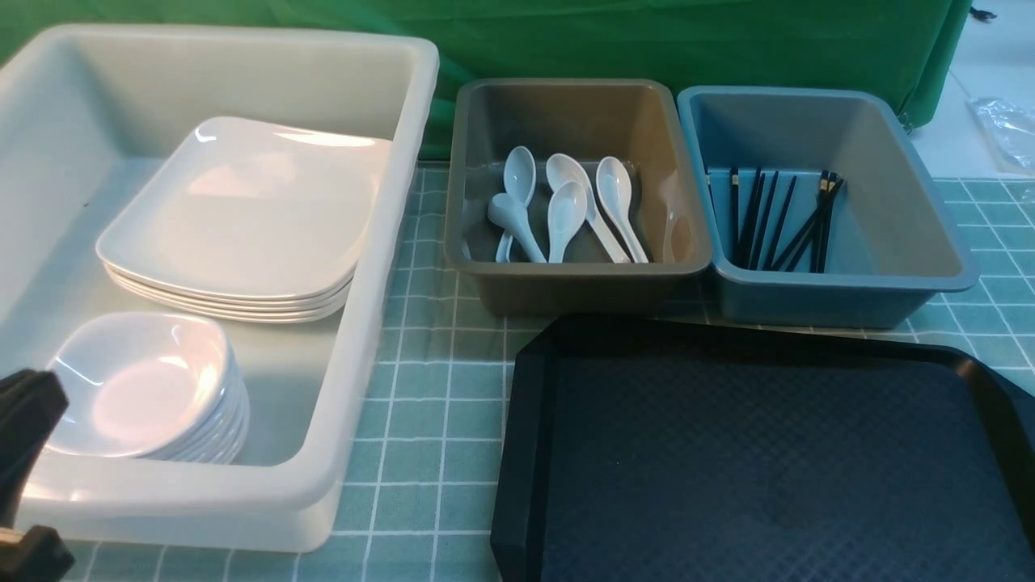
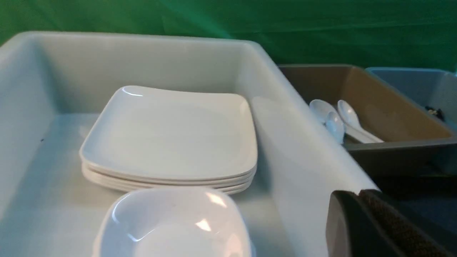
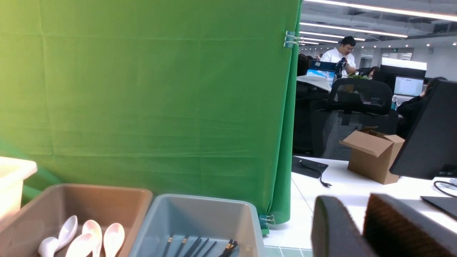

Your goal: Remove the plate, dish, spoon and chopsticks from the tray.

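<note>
Tray [image 1: 768, 453] lay bare at front right; plates [image 1: 242, 218], spoons [image 1: 566, 210], chopsticks [image 1: 776, 218] sat in bins beyond. Left gripper [image 1: 24, 477] pressed together, empty, beside white bin [image 1: 340, 388]; right gripper [image 3: 357, 228] spread unclear.

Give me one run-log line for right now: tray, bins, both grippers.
tray: nothing on it | white bin: plates, dishes stacked | grey bin: spoons | blue bin: chopsticks | left gripper: shut, holding nothing | right gripper: slightly open, holding nothing
</note>
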{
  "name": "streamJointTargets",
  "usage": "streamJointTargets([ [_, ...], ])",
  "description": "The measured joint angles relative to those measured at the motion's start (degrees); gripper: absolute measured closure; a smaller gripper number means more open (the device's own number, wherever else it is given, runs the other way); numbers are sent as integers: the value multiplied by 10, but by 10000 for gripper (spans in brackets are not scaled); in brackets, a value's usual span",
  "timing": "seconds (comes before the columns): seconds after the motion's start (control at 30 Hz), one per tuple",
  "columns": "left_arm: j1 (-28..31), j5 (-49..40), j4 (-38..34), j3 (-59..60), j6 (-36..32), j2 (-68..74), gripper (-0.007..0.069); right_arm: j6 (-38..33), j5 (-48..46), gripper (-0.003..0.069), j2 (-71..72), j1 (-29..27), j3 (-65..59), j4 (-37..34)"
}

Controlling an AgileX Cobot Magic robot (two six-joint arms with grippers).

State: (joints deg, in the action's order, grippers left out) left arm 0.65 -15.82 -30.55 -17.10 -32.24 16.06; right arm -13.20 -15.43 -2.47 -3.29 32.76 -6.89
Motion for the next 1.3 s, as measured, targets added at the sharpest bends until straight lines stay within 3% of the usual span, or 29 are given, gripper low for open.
streamJointTargets([
  [0.07,-1,21,80,30,98,-16,612,0,0,467,0,0,0,0],
  [0.1,-1,23,96,34,107,-20,612,0,0,466,0,0,0,0],
  [0.13,-1,34,154,65,176,-39,612,0,0,462,0,0,0,0],
  [0.23,3,38,204,117,219,-85,612,0,0,455,0,0,0,0],
  [0.47,30,28,219,174,237,-159,612,0,-1,442,0,0,0,0],
  [1.3,31,26,219,175,235,-160,608,0,-2,418,0,0,0,0],
])
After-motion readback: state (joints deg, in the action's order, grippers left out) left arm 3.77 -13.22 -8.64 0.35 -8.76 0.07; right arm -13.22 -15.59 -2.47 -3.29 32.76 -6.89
